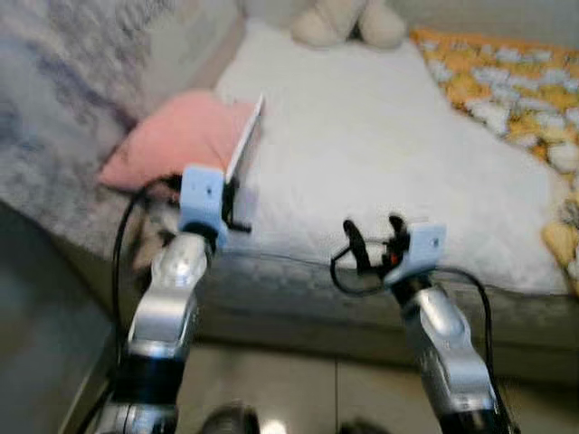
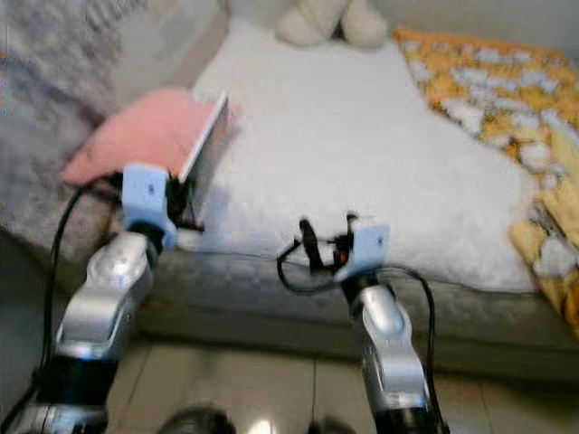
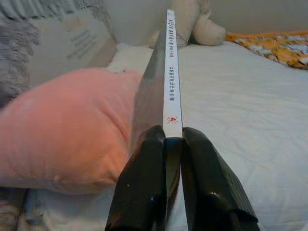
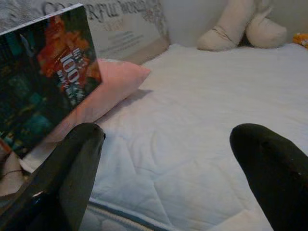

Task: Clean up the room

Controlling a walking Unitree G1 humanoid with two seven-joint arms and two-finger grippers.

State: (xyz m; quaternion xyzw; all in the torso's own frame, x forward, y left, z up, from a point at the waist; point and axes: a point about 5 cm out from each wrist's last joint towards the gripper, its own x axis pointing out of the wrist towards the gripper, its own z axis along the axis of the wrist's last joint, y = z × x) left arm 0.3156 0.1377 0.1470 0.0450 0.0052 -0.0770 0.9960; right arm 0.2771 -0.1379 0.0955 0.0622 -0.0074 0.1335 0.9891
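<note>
Currently the left gripper [image 1: 237, 206] is clamped on a thin book [image 1: 246, 143], pinching its lower end with one black finger on each cover; the left wrist view shows the white spine [image 3: 172, 77] edge-on between the fingers [image 3: 144, 187]. The book stands on edge above the near side of the bed [image 1: 380, 145], just beside a pink pillow [image 1: 176, 136]. The right gripper [image 1: 373, 240] hovers over the mattress edge, fingers spread wide, holding nothing. A cream plush toy [image 1: 348, 20] sits at the far end of the bed, and an orange-and-white blanket [image 1: 507, 81] lies along the robot's right. Handling judgement: the book looks light and fairly stiff, with a glossy cover [image 4: 43, 72] that may slip. Because it is gripped at one end only, it could pivot or sag. A hold nearer the middle of the spine would likely be steadier.
</note>
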